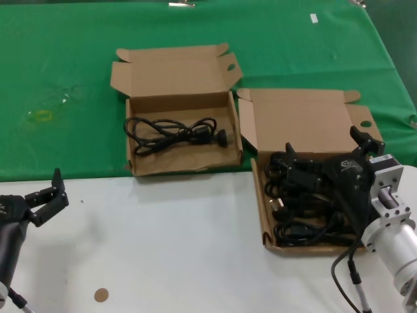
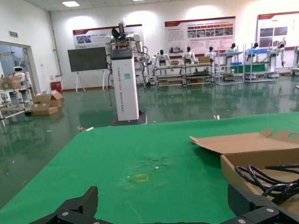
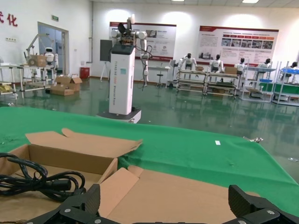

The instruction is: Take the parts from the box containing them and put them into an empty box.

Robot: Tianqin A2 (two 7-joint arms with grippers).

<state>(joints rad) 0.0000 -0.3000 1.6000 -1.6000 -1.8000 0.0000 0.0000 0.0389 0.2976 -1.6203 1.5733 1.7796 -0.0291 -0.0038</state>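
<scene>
Black power cords [image 1: 306, 202] heaped in right-hand box [image 1: 306, 120]; likely light, limp, tangle-prone, best pinched mid-bundle; right gripper [image 1: 329, 153] fingers spread above them; left gripper [image 1: 49, 195] spread, parked low left.

Right pincer [image 1: 324, 158] hides much of the cables [image 1: 296, 215], not touching them

Brown boxes [image 1: 176, 81], blk cables [image 1: 176, 134], green cloth [image 1: 65, 78].
</scene>
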